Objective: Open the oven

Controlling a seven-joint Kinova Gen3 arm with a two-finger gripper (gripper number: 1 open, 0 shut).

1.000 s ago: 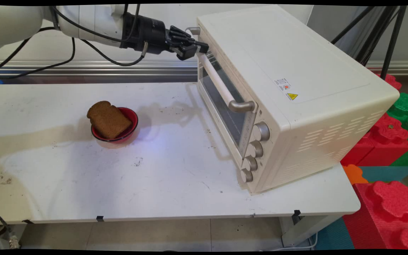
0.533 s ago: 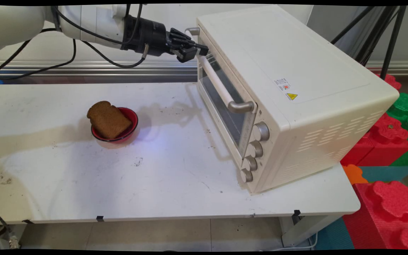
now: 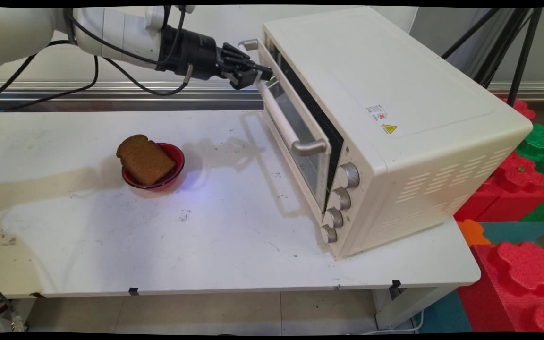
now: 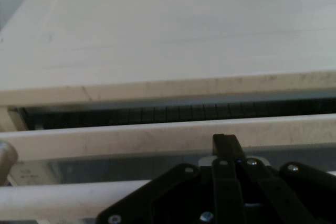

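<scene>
A cream toaster oven (image 3: 395,94) stands on the right of the white table (image 3: 206,245). Its glass door (image 3: 302,146) is tilted open a crack at the top, showing a dark gap (image 4: 157,113). My gripper (image 3: 257,75) is shut on the far end of the door handle (image 3: 281,123). In the hand view the handle bar (image 4: 63,200) runs under the black linkage, and one finger (image 4: 224,145) hooks over it against the door's top edge (image 4: 131,137). A slice of brown toast (image 3: 143,159) leans in a red bowl (image 3: 176,171) left of the oven.
Several knobs (image 3: 347,175) sit in a column at the oven's near front corner. Red and green foam blocks (image 3: 522,189) are stacked beyond the table's right edge. Black tripod legs (image 3: 517,47) stand behind the oven. Black cables (image 3: 97,71) hang from the arm.
The gripper has drawn back to the left with the handle, and the oven door has swung out from shut to slightly open at the top. Toast and bowl have not moved.
</scene>
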